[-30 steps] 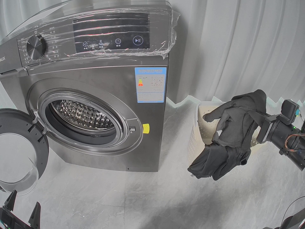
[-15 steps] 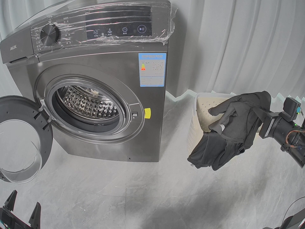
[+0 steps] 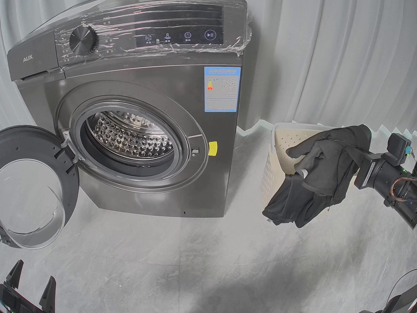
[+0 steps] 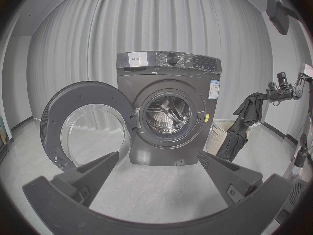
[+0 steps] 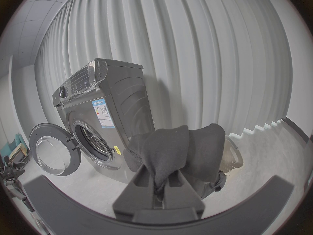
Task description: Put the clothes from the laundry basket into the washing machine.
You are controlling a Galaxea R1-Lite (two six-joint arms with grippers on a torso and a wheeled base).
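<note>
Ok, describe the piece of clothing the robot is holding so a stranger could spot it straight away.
Find the big grey washing machine with its round door swung open; on the floor at its right stands a cream laundry basket. Hanging beside that basket, pinched in the right claw, is the black garment, the only dark, limp thing against the white curtain.
</note>
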